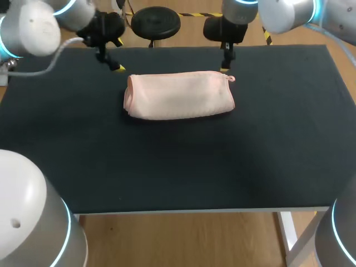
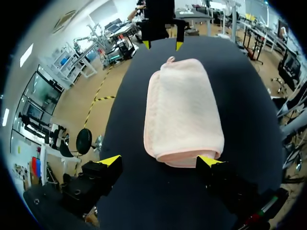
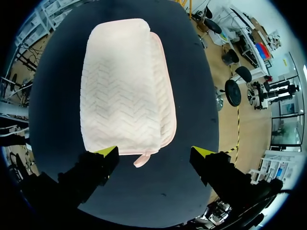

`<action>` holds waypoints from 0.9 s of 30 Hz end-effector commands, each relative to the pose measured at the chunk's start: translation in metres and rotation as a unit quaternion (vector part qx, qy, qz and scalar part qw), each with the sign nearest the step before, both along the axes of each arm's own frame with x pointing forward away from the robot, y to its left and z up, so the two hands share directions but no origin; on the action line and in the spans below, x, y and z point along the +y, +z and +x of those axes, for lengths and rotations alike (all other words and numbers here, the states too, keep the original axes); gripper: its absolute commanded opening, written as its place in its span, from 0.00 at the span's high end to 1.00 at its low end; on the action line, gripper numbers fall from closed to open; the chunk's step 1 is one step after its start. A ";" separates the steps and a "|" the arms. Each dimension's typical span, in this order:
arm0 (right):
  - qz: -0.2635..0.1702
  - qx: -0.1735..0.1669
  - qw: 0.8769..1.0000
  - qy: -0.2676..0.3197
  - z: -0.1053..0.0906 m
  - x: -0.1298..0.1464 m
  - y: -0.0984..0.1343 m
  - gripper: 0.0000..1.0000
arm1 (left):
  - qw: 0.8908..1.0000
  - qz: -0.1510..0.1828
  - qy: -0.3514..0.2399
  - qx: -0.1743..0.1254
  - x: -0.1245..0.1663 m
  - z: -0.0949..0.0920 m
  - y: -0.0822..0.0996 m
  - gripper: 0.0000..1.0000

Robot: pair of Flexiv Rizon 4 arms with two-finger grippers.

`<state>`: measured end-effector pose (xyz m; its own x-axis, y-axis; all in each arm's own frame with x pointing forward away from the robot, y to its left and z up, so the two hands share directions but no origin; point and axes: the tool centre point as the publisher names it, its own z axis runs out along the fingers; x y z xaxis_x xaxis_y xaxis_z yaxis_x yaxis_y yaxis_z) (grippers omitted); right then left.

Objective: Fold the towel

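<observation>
Two released, empty tools flank the towel, left tool and right tool; catching only its top layer could undo the fold

You have only the table to note here: its matte black top lies under the fingers of the left gripper and the right gripper, shows in the gap between each pair and stretches on ahead of them. Well apart from both pairs of fingers, along the side nearest the head camera, you see a pale edge strip and a white leg under one corner.
</observation>
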<state>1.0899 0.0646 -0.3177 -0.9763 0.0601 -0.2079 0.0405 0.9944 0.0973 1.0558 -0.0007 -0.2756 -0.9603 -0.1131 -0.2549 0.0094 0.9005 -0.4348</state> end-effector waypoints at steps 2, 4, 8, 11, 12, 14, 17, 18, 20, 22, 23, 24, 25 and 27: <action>0.001 -0.001 1.000 0.000 -0.007 0.000 -0.001 0.00 | 0.985 -0.172 -0.017 0.008 0.017 0.000 -0.001 0.00; 0.001 0.000 1.000 0.000 -0.009 0.000 -0.001 0.00 | 0.982 -0.190 -0.017 0.010 0.021 -0.002 -0.003 0.00; 0.000 0.000 1.000 -0.002 -0.010 0.000 -0.001 0.00 | 0.975 -0.222 -0.017 0.020 0.030 -0.006 -0.011 0.00; -0.001 -0.001 1.000 -0.003 -0.012 -0.001 0.000 0.00 | 0.974 -0.227 -0.018 0.003 0.037 -0.011 -0.014 0.00; -0.002 -0.001 1.000 -0.004 -0.012 -0.001 0.000 0.00 | 0.976 -0.216 -0.018 0.004 0.040 -0.012 -0.016 0.00; -0.003 -0.001 1.000 -0.004 -0.012 -0.001 0.000 0.00 | 0.974 -0.224 -0.019 -0.005 0.045 -0.014 -0.018 0.00; -0.005 -0.002 1.000 -0.005 -0.013 -0.002 0.001 0.00 | 0.975 -0.219 -0.028 -0.006 0.049 -0.015 -0.018 0.00; -0.005 -0.002 1.000 -0.005 -0.013 -0.002 0.002 0.00 | 0.977 -0.211 -0.029 -0.003 0.051 -0.015 -0.018 0.00; -0.006 -0.002 1.000 -0.006 -0.014 -0.002 0.002 0.00 | 0.977 -0.210 -0.032 0.010 0.054 -0.014 -0.020 0.00; -0.007 -0.002 1.000 -0.007 -0.014 -0.002 0.001 0.00 | 0.978 -0.208 -0.034 0.010 0.054 -0.014 -0.019 0.00; -0.007 -0.002 1.000 -0.007 -0.014 -0.002 0.001 0.00 | 0.977 -0.210 -0.036 0.014 0.055 -0.013 -0.018 0.00; -0.007 -0.002 1.000 -0.007 -0.015 -0.002 0.001 0.00 | 0.976 -0.210 -0.043 0.021 0.054 -0.013 -0.018 0.00; -0.008 -0.002 1.000 -0.008 -0.015 -0.002 0.001 0.00 | 0.976 -0.210 -0.045 0.026 0.053 -0.012 -0.017 0.00; -0.008 -0.002 1.000 -0.009 -0.016 -0.002 0.002 0.00 | 0.976 -0.211 -0.045 0.034 0.052 -0.011 -0.017 0.00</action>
<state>1.0764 0.0633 -0.3181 -0.9747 0.0738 -0.2108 0.0570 0.9947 0.0850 1.0348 0.0506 -0.2938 -0.9790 -0.1306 -0.1567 0.0390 0.6344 -0.7720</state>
